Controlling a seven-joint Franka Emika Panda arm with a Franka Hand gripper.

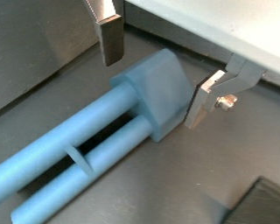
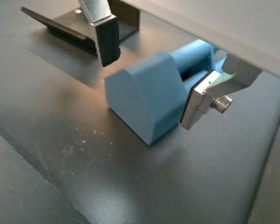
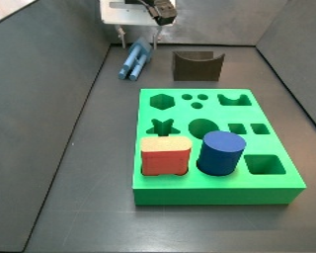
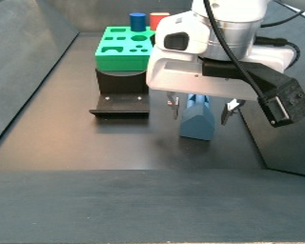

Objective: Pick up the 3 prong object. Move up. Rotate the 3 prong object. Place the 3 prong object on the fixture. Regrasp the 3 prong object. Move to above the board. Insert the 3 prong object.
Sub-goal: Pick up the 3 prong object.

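Observation:
The light steel-blue 3 prong object (image 1: 119,131) lies flat on the dark floor, its blocky head (image 2: 154,92) between my fingers. It also shows in both side views (image 3: 133,61) (image 4: 197,116). My gripper (image 1: 154,70) is open, straddling the head; one finger (image 1: 109,39) stands apart from it and the other finger (image 1: 205,101) is at or very near its side. The gripper also shows in a wrist view (image 2: 152,74). The dark brown fixture (image 3: 197,65) stands to the side of the object. The green board (image 3: 209,148) lies farther away.
A red block (image 3: 165,155) and a dark blue cylinder (image 3: 220,152) stand in the board. The fixture's base plate (image 4: 121,104) lies close beside the gripper. Grey walls enclose the floor, one near the object (image 1: 213,26).

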